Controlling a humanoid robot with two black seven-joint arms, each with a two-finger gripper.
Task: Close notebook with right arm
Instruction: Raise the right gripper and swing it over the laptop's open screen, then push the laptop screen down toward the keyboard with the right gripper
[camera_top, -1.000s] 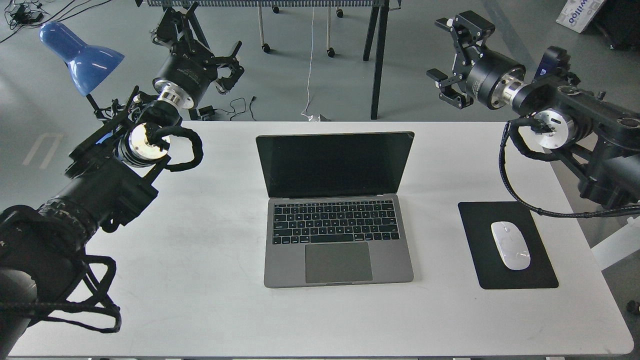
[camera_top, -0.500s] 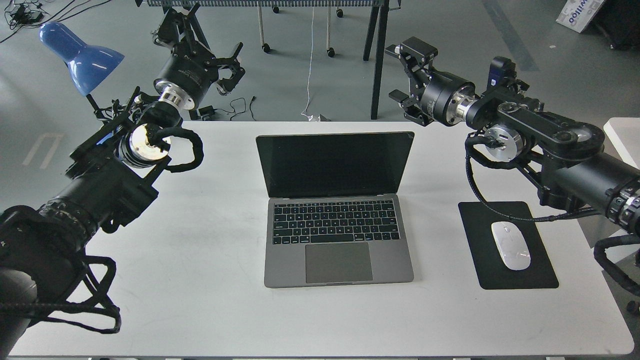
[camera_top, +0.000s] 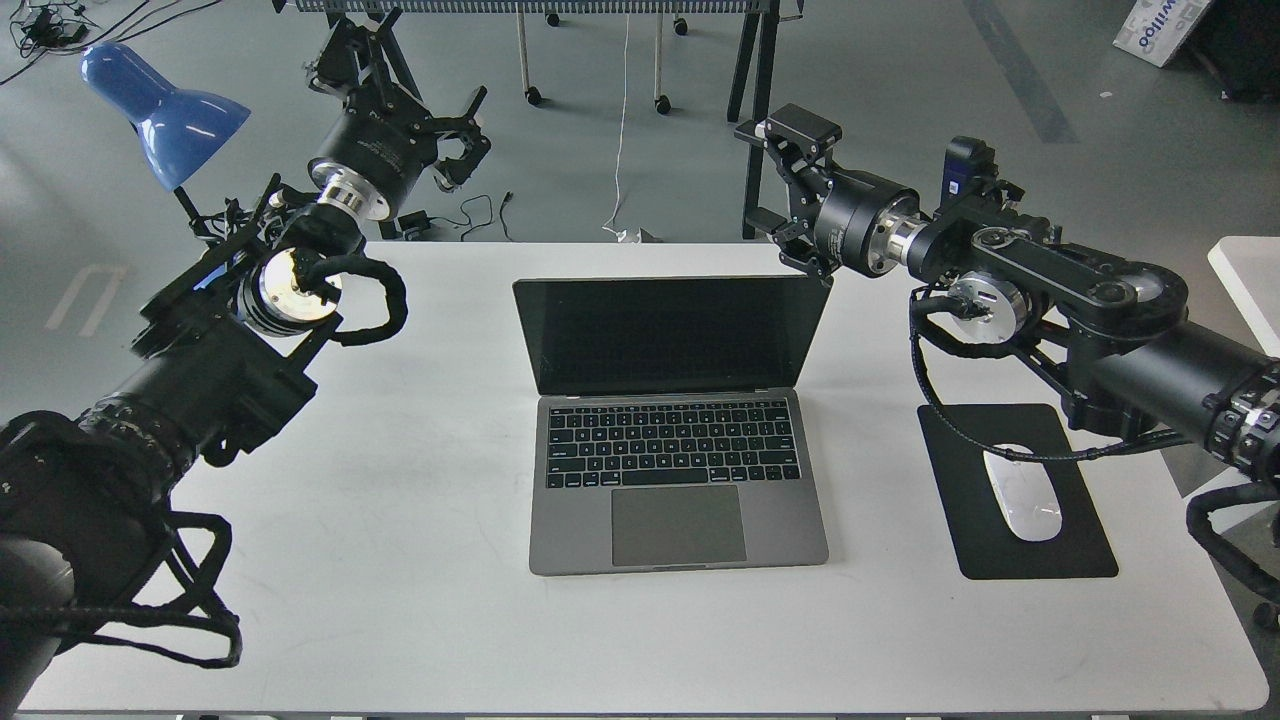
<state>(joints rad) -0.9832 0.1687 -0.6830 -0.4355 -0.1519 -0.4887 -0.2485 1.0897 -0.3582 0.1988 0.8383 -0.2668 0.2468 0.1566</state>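
Observation:
The notebook (camera_top: 678, 470) lies open in the middle of the white table (camera_top: 400, 560), its black screen (camera_top: 668, 335) upright and facing me. My right arm (camera_top: 1060, 290), with a small blue module (camera_top: 962, 168) near its wrist, reaches in from the right. My right gripper (camera_top: 768, 178) is open and empty, just behind and above the lid's top right corner (camera_top: 822, 282); its lower finger seems to touch that corner. My left gripper (camera_top: 405, 85) is open and empty, held high past the table's far left edge.
A black mouse pad (camera_top: 1040, 540) with a white mouse (camera_top: 1020, 492) lies right of the notebook, under my right arm. A blue desk lamp (camera_top: 160, 105) stands at the far left. Table legs and cables are on the floor behind.
My right arm has swung left, bringing its gripper from far right to the lid's top right corner. The lid's top edge sits slightly lower now. The left arm has not moved.

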